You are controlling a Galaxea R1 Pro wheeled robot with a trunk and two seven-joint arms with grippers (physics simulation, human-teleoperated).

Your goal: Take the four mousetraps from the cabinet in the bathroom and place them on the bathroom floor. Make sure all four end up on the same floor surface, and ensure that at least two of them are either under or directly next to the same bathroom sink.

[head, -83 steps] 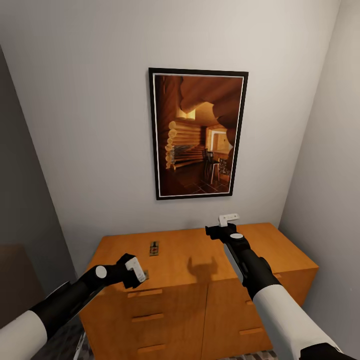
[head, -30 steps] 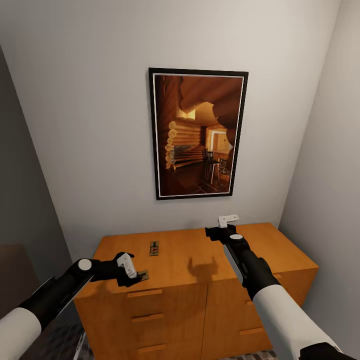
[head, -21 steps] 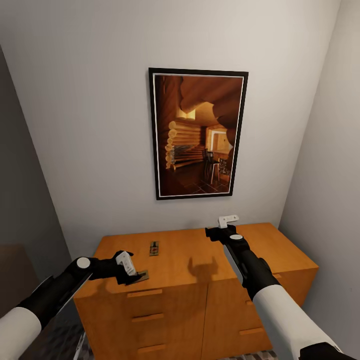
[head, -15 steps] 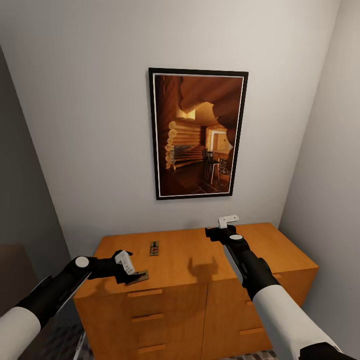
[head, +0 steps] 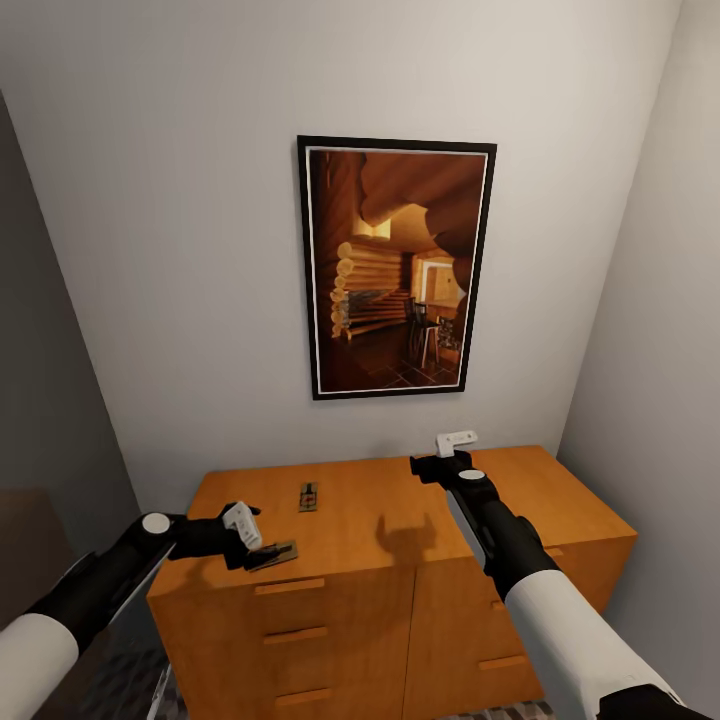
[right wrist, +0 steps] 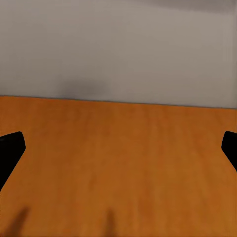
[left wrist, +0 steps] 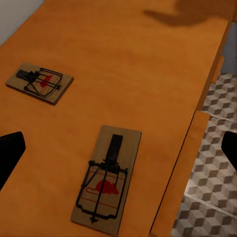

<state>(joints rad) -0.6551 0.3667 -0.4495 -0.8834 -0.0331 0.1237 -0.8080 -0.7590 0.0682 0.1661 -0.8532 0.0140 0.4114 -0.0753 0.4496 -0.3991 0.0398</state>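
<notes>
A: Where were the small flat brown wooden mousetraps?

B: One (left wrist: 105, 180) lay at the front edge of the honey-orange wooden cabinet (head: 400, 520), another (left wrist: 39, 82) farther back.

A: And the claws?

B: The left claw (head: 243, 530) hovered wide open, empty, over the near one. The right claw (head: 455, 440) was open, empty.

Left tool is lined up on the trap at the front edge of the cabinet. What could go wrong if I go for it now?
The near mousetrap lies flat by the cabinet top's front edge; a nudge from the open left tool could push it off onto the floor. Being thin and flat, it may slip the fingers. Its spring bar looks set, so closing on the metal could snap it.
</notes>
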